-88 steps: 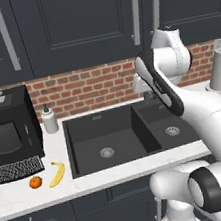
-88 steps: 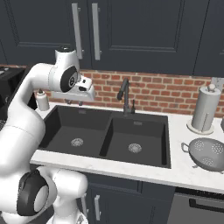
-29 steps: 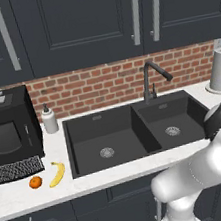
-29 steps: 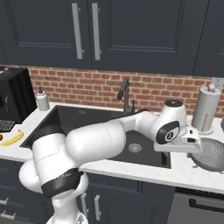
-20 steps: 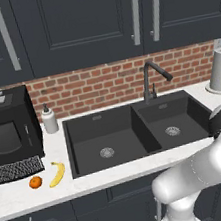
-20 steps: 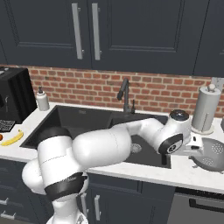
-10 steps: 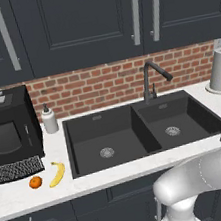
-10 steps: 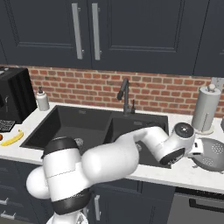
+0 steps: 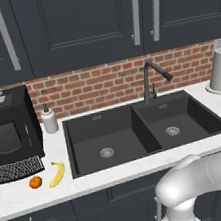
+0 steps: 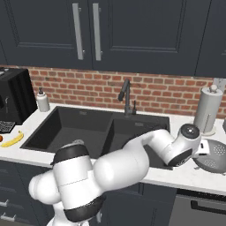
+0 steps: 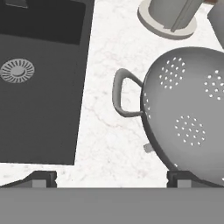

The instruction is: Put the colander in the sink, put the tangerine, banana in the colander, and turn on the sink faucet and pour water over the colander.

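Note:
The silvery perforated colander (image 11: 188,113) sits upside-looking on the white counter right of the sink (image 10: 88,128), its loop handle (image 11: 122,94) pointing toward the right basin. My gripper (image 11: 111,178) hovers just above that handle and the colander's rim, open, with its fingertips (image 11: 41,178) spread wide and nothing between them. From the right base view the hand (image 10: 202,149) hangs at the colander's (image 10: 214,155) left edge. The banana (image 9: 56,173) and the tangerine (image 9: 35,182) lie on the counter left of the sink. The dark faucet (image 9: 150,78) stands behind the basins, with no water running.
A paper towel holder (image 10: 207,109) stands just behind the colander. A black coffee machine (image 9: 7,134) and a white soap dispenser (image 9: 48,119) stand at the left rear. My arm stretches across the front of the right basin (image 11: 39,78).
The arm has kept reaching right and lowered its hand from beside the right basin to the colander's left edge. The jaws have stayed open; fruit and colander have not moved.

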You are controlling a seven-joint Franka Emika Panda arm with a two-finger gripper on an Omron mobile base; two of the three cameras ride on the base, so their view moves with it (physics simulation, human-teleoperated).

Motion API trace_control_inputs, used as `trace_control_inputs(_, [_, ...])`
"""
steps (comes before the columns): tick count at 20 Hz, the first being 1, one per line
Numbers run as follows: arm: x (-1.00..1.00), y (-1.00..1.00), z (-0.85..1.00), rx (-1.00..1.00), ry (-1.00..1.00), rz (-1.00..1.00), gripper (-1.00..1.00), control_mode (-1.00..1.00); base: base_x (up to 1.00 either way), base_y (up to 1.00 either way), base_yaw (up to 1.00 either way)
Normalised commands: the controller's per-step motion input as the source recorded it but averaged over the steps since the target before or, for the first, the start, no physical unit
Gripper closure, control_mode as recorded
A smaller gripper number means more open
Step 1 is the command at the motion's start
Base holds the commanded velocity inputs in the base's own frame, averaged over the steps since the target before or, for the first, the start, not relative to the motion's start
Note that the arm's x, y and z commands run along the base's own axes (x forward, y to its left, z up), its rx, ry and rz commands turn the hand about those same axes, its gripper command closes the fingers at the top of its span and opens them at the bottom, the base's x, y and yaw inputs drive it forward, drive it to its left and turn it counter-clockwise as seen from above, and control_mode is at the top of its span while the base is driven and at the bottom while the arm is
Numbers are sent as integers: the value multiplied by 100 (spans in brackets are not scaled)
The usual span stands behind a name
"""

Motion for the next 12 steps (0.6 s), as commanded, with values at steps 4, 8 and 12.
trace_control_inputs(4, [12, -5, 0, 0, 0, 0, -100, -100, 0, 0, 0])
trace_control_inputs(8, [17, -21, 0, 0, 0, 0, -100, -100, 0, 0, 0])
trace_control_inputs(12, [2, -14, -1, 0, 1, 0, -100, -100, 0, 0, 0])
